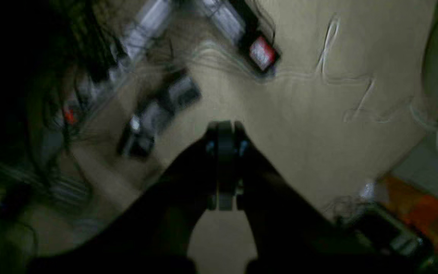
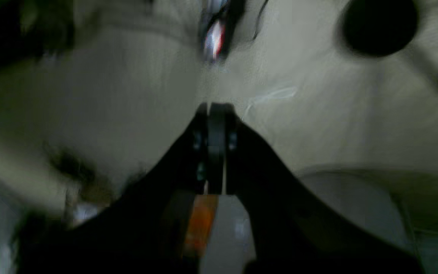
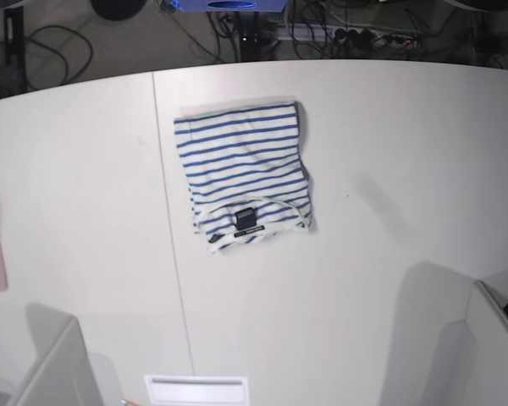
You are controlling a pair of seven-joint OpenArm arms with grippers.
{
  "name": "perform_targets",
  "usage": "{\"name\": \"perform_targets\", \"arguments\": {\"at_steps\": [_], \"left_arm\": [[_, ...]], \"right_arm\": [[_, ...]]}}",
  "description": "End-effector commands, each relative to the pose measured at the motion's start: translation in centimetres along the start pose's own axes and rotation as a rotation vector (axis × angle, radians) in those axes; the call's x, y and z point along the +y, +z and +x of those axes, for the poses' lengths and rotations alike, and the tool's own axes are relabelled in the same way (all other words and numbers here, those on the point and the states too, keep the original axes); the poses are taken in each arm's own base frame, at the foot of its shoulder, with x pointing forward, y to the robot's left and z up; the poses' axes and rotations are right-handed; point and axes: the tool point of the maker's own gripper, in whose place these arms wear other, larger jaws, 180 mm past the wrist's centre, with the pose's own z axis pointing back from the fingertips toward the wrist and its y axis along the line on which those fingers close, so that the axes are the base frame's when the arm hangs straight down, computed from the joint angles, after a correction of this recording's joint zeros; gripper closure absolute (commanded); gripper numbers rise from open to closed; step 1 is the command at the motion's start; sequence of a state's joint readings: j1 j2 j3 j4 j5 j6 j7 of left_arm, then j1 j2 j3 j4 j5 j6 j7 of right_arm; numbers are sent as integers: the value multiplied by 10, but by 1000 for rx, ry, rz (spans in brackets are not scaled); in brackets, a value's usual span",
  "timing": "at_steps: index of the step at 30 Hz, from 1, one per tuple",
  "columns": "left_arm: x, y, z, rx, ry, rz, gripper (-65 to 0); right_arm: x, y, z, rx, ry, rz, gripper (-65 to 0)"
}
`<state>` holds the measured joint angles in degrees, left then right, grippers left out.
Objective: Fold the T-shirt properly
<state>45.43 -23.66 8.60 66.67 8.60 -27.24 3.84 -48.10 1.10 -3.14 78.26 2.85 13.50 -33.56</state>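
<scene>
Base view has the T-shirt folded compact on the table, so both grippers sit pinched together, empty, looks finished.

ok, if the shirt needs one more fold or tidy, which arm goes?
Slight lean to the left. The T-shirt lies folded left of centre in the base view, and neither arm is near it. Both the left gripper and right gripper are shut and empty.
</scene>
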Motion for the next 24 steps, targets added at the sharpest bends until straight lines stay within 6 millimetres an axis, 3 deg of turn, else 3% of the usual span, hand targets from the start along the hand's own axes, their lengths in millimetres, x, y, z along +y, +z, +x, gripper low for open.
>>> {"name": "perform_targets", "arguments": {"at_steps": [1, 6, 8, 10, 15, 19, 24], "left_arm": [[-10, -7, -2, -4, 37, -26, 0], [2, -51, -6, 51, 183, 77, 0], [2, -69, -5, 55, 241, 124, 0], [-2, -84, -4, 39, 287, 152, 0], [-10, -103, -2, 3, 367, 195, 0], [-3, -108, 27, -91, 366, 208, 0], [7, -112, 61, -185, 346, 222, 0]], "right_arm": [[7, -9, -12, 38, 26, 26, 0], [22, -61, -52, 185, 165, 98, 0], [18, -78, -71, 232, 205, 107, 0], [14, -90, -78, 219, 232, 113, 0], [1, -97, -57, 11, 199, 109, 0], [-15, -95, -21, -128, 204, 87, 0], [-28, -97, 11, -151, 221, 62, 0]]}}
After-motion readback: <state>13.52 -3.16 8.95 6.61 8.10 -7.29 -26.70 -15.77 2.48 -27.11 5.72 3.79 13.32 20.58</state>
